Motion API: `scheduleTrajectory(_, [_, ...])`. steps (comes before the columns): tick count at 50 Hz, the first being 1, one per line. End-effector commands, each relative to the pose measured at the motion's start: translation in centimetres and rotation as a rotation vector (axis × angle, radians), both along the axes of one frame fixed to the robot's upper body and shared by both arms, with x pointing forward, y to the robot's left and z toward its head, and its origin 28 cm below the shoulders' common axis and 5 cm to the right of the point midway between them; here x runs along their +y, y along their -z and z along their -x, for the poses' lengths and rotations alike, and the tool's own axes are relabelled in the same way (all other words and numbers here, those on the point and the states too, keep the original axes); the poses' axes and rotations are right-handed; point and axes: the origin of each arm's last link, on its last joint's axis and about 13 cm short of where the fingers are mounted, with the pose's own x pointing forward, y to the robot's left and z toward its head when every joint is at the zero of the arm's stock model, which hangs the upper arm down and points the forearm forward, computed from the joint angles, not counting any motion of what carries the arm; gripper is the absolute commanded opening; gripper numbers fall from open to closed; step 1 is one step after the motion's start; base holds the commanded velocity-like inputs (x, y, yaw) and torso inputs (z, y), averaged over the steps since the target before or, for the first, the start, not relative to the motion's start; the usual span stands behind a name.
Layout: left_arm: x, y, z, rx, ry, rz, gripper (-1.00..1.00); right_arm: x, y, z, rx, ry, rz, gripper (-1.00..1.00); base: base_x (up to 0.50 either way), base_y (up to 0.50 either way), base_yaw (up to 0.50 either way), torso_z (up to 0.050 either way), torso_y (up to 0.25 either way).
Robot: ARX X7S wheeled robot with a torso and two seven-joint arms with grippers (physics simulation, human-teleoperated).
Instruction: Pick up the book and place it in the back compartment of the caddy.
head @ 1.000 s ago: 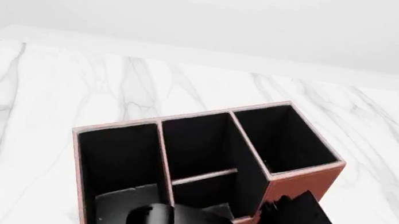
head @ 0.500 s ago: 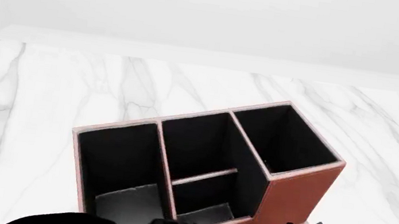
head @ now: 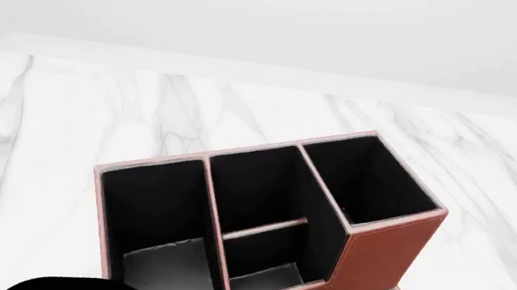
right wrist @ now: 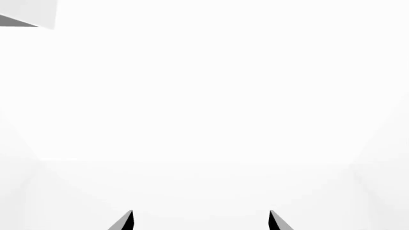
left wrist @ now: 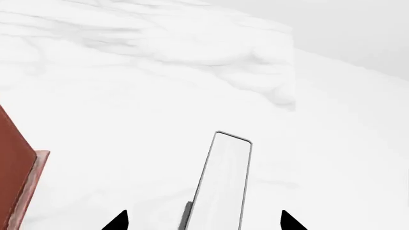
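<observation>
A white marble worktop [head: 62, 112] carries the reddish-brown leather-look caddy [head: 379, 251] at centre frame, its four black cells all empty, so placement is not yet done. The thin white-edged book [left wrist: 223, 182] rises between the spread tips of the left hand [left wrist: 203, 221], apparently ungripped. The right hand [right wrist: 200, 220] gapes empty. The left arm hides part of the caddy's near edge.

The caddy [head: 380, 247] stands upright at the lower centre of the head view, set at a slant on white marble, its reddish-brown outer wall stepped with the taller end to the right, its four cells black inside and open at the top. In the left wrist view the book [left wrist: 222, 182] shows edge-on, a thin pale strip with dark borders, near the lower centre
</observation>
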Motion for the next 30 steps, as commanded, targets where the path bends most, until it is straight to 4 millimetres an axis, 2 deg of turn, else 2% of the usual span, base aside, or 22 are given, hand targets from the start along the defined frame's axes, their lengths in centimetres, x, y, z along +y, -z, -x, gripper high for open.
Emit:
scheduleTrajectory(1, [-0.4, 0.4, 0.7, 0.01, 0.039, 0.012, 1.0, -0.1, 0.0, 0.0, -0.005, 0.022, 0.022, 1.0, 0.0, 0.0, 0.0, 0.0, 0.0])
scheduleTrajectory(14, [-0.3, 0.8, 0.0, -0.004, 0.029, -0.002, 1.0, -0.1, 0.1, -0.1, -0.001, 0.022, 0.022, 1.0, 0.0, 0.0, 0.0, 0.0, 0.0])
scheduleTrajectory(30, [-0.2, 2.2, 0.5, 0.003, 0.038, -0.033, 1.0, -0.1, 0.3, -0.2, 0.006, 0.024, 0.022, 1.0, 0.0, 0.0, 0.0, 0.0, 0.0])
